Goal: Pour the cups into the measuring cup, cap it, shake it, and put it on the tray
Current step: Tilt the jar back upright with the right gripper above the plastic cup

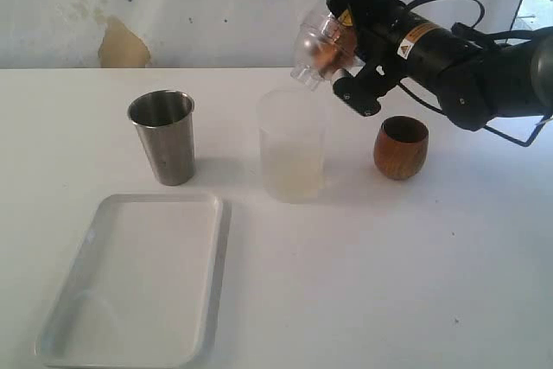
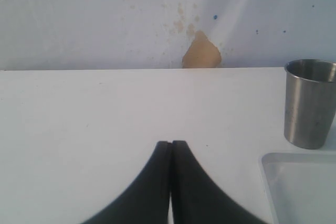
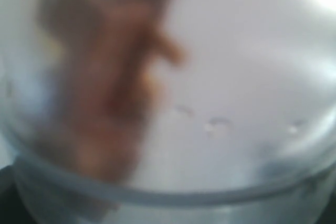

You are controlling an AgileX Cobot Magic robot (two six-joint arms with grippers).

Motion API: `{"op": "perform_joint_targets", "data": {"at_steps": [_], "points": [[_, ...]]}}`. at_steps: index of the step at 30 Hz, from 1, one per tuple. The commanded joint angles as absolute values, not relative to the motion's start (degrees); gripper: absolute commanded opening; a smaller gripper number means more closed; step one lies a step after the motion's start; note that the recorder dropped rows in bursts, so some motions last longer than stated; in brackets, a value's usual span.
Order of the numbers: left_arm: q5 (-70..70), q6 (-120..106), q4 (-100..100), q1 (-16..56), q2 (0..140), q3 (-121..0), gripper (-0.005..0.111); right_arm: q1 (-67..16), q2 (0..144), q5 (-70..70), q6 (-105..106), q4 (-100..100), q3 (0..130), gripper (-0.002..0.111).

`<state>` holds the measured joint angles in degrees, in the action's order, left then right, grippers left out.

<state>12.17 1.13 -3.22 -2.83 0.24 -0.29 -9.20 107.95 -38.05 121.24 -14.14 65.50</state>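
Behind tray (image 1: 138,283), left jaws meet; right jaws clamp clear cup (image 1: 313,45) above measuring cup (image 1: 293,149).

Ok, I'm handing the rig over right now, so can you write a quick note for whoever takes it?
Left gripper: fingers shut, holding nothing, well above the table.
Right gripper: gripping the clear cup, held just above the measuring cup.
The measuring cup holds pale liquid. The steel tumbler and wooden cup stand upright either side of it, with the tray in front of the tumbler.
Done: pouring, apparently.
Left: cap, shake, set on tray.
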Motion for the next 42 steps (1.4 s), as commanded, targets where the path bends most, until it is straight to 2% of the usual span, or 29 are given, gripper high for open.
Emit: {"op": "perform_joint_targets", "data": {"at_steps": [1, 6, 8, 10, 13, 15, 21, 24, 30, 36, 42], "points": [[11.58, 1.20, -3.47, -2.70, 0.00, 0.00, 0.000, -9.12, 107.49, -40.39, 122.15, -13.85, 66.20, 0.000], [11.58, 1.20, -3.47, -2.70, 0.00, 0.00, 0.000, -9.12, 107.49, -40.00, 108.76, -13.86, 66.20, 0.000], [11.58, 1.20, -3.47, -2.70, 0.00, 0.00, 0.000, -9.12, 107.49, -40.00, 93.96, -13.70, 66.20, 0.000], [11.58, 1.20, -3.47, -2.70, 0.00, 0.00, 0.000, -9.12, 107.49, -40.75, 64.27, -9.45, 65.95, 0.000], [11.58, 1.20, -3.47, -2.70, 0.00, 0.00, 0.000, -9.12, 106.27, -41.83, 11.71, 12.25, 65.97, 0.000], [11.58, 1.20, -3.47, -2.70, 0.00, 0.00, 0.000, -9.12, 104.70, -42.11, -11.58, 17.84, 65.97, 0.000], [11.58, 1.20, -3.47, -2.70, 0.00, 0.00, 0.000, -9.35, 101.48, -38.03, -14.79, 9.13, 65.97, 0.000], [11.58, 1.20, -3.47, -2.70, 0.00, 0.00, 0.000, -9.35, 98.66, -23.59, -14.91, 9.13, 65.97, 0.000], [11.58, 1.20, -3.47, -2.70, 0.00, 0.00, 0.000, -9.82, 92.99, -18.11, -15.61, -0.77, 65.97, 0.000], [11.58, 1.20, -3.47, -2.70, 0.00, 0.00, 0.000, -15.20, 88.71, -6.30, -15.43, -1.44, 65.85, 0.000], [11.58, 1.20, -3.47, -2.70, 0.00, 0.00, 0.000, -24.44, 88.89, 0.00, -12.91, -8.31, 65.85, 0.000]]}}
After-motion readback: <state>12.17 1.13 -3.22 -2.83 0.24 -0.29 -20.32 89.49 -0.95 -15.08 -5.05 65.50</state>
